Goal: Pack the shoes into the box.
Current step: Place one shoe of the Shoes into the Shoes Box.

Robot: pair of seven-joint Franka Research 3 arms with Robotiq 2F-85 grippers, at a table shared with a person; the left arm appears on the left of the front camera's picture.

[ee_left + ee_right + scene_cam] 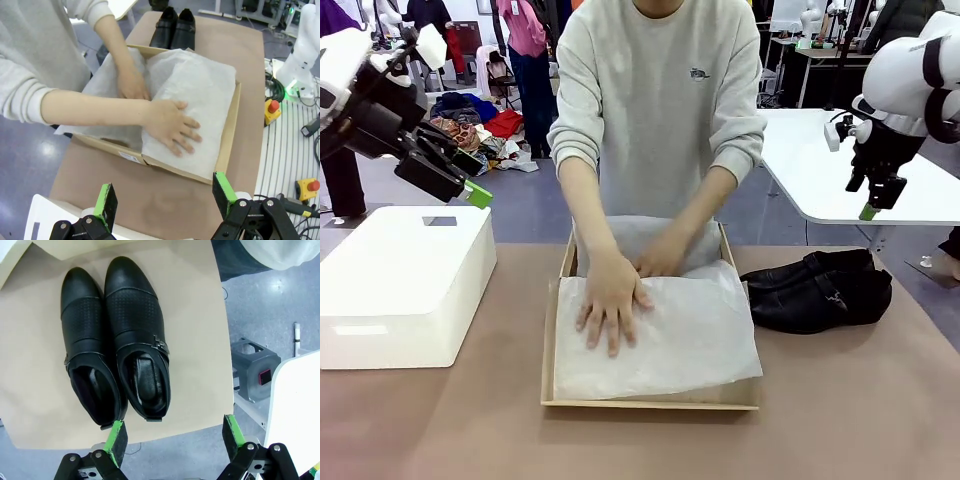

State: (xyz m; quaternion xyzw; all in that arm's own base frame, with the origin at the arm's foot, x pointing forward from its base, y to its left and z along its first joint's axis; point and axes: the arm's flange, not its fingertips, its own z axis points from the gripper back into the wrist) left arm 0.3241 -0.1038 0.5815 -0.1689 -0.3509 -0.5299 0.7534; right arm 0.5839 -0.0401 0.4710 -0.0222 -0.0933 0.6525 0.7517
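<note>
Shoes (115,340) first: black, glossy, pointed at the toe, a perforated band across each upper and a strap with a small metal fitting on the side. Lying side by side and touching on the brown table top (840,400), soles down, openings up. Seen from the front, the shoes (820,290) just right of the box (650,403), toes toward it. Not in it yet.

Box in the middle of the table: shallow brown cardboard, open, lined with white tissue paper (690,340) spilling a little over the right wall. In the way, the person's hands: one hand (612,300) flat with fingers spread on the paper, the other hand (660,258) farther back near the far wall, both forearms reaching down across the box.

Left gripper (164,192) up over the near left of the table, green pads wide apart, nothing between them. Below it a bigger white box (405,280) with a slot on top, well left of the cardboard one.

Right gripper (173,430) hanging above the shoes' heel ends, jaws spread wide and empty; from the front, the right gripper (868,212) small and edge-on, so the gap hard to judge there.

Farther off: a white table (880,190) behind on the right, and a red stop button (271,107) on a yellow base beside the table.
</note>
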